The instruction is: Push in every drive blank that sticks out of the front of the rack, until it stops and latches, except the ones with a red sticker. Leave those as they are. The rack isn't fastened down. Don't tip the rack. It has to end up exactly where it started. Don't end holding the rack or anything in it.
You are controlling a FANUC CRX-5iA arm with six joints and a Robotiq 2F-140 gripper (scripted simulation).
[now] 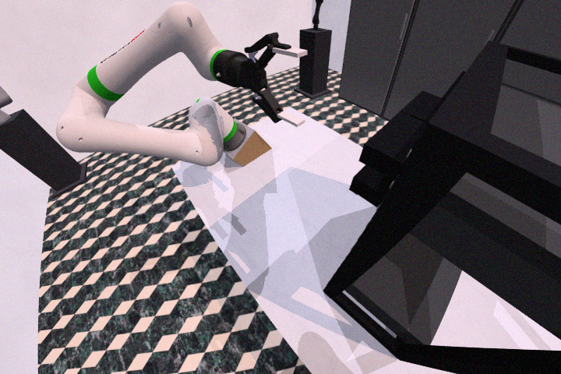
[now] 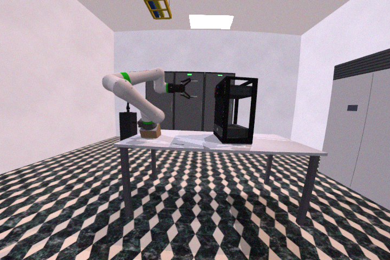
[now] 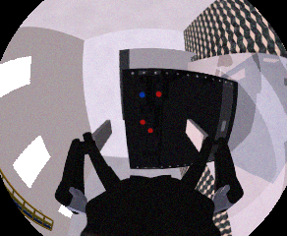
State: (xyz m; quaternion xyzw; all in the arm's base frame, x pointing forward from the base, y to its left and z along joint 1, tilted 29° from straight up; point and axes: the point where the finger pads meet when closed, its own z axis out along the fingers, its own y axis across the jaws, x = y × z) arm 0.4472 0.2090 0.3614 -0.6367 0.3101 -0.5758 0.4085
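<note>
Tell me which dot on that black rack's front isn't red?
The top-left dot is blue; the other three, one beside it and two below, are red.

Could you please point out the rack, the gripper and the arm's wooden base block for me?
rack (image 2: 253, 110), exterior view, front right corner post.
gripper (image 2: 187, 88), exterior view, midway between open fingertips.
wooden base block (image 1: 251, 150), top view, brown side face.

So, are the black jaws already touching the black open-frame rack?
No, in the exterior view the open jaws hang in air left of the black open-frame rack, well apart.

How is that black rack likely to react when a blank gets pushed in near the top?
The rack looks tall on a narrow footprint, so a high push may tip it. It stands loose on the smooth table, so it could slide. Its open frame suggests little weight.
</note>
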